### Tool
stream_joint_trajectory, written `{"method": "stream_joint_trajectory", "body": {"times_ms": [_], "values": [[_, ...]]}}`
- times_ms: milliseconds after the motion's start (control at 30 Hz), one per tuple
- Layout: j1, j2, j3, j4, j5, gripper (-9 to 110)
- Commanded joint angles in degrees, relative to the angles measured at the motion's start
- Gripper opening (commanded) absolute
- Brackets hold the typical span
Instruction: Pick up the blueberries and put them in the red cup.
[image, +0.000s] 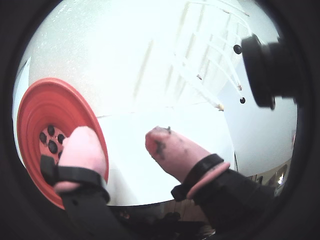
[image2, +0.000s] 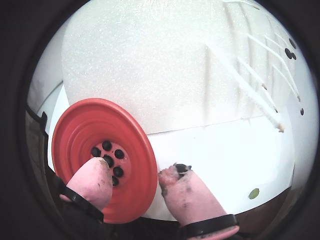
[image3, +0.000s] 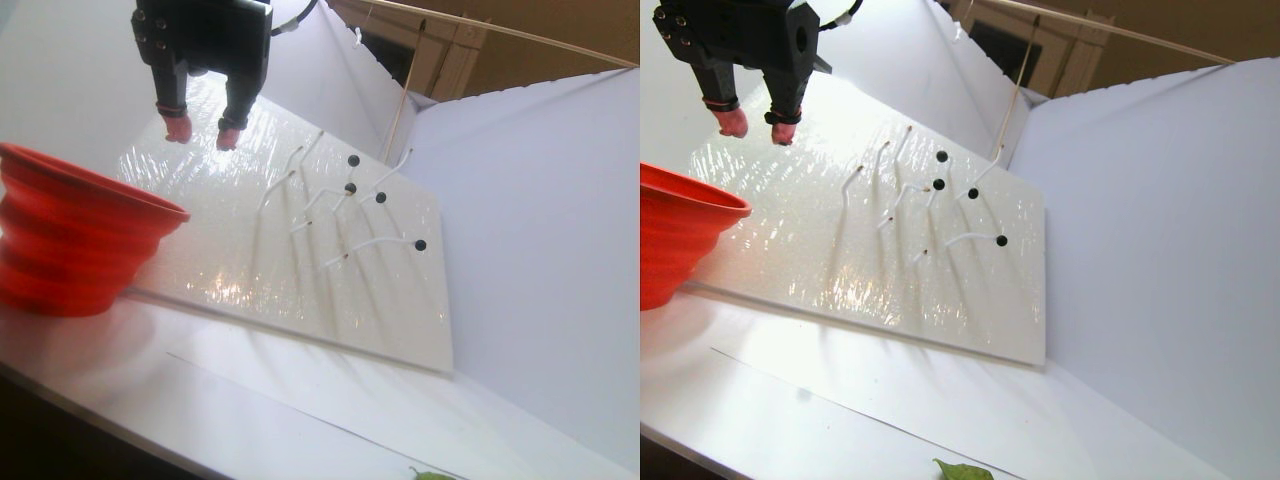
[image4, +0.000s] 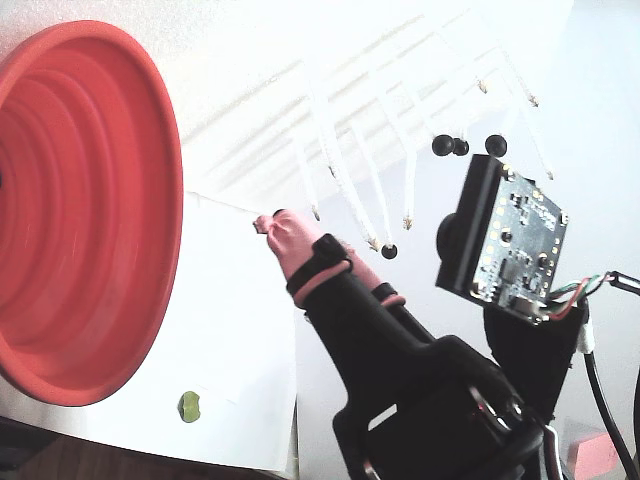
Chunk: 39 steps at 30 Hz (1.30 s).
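Six blueberries (image2: 107, 145) lie in the well of the red cup (image2: 75, 130), lower left of a wrist view; you will find a pink fingertip (image2: 95, 180) partly hiding the cluster. The gripper (image2: 135, 177) is parted, holding nothing. Four more dark berries (image3: 351, 160) sit on white stems against the tilted white board (image3: 380, 300) in the stereo pair view.
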Motion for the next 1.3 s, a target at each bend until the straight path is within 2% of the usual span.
{"method": "stream_joint_trajectory", "body": {"times_ms": [0,833,1267], "values": [[3.5,6.1,-1.2,0.0,-0.9,18],[13.8,14.9,-0.9,2.9,-5.2,18],[18.5,10.3,-5.0,1.3,-6.6,18]]}}
